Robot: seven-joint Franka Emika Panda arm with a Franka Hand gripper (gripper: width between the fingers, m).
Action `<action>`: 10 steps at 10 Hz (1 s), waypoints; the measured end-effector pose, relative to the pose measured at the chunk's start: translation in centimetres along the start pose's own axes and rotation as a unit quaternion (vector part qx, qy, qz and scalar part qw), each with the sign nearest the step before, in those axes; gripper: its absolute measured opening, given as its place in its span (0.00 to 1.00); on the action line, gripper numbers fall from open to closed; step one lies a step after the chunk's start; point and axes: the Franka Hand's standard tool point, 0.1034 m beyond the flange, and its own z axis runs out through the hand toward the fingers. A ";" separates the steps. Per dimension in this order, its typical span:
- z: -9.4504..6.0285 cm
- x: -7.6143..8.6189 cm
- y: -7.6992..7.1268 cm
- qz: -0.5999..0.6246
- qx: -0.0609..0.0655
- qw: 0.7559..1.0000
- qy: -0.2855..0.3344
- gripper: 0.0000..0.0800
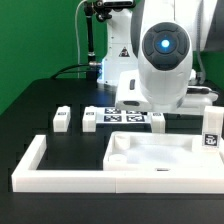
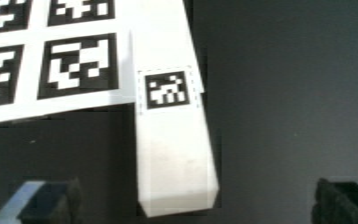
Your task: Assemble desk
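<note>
Hanging wide open, the hand (image 2: 190,203) has one finger (image 2: 34,200) on each side of a white leg (image 2: 172,150) that lies flat right under it, not touching it yet. If the hand goes down a bit crooked, a finger could land on top of the leg and shove it away, or bump the marker board (image 2: 51,60) that lies just beside the leg's far end. The tabletop (image 1: 170,150) lies well apart from the hand, so a weak grab could let the leg slip out on the way there.
</note>
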 end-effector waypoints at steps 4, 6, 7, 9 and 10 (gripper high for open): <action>1.6 0.5 0.0 0.002 0.001 1.000 0.003 0.81; 3.9 0.0 -0.5 0.003 -0.004 1.000 -0.015 0.81; 3.7 0.0 -0.4 0.003 -0.003 1.000 -0.014 0.81; 3.7 0.0 -0.4 0.004 -0.003 1.000 -0.014 0.66; 3.7 0.0 -0.4 0.004 -0.002 1.000 -0.014 0.49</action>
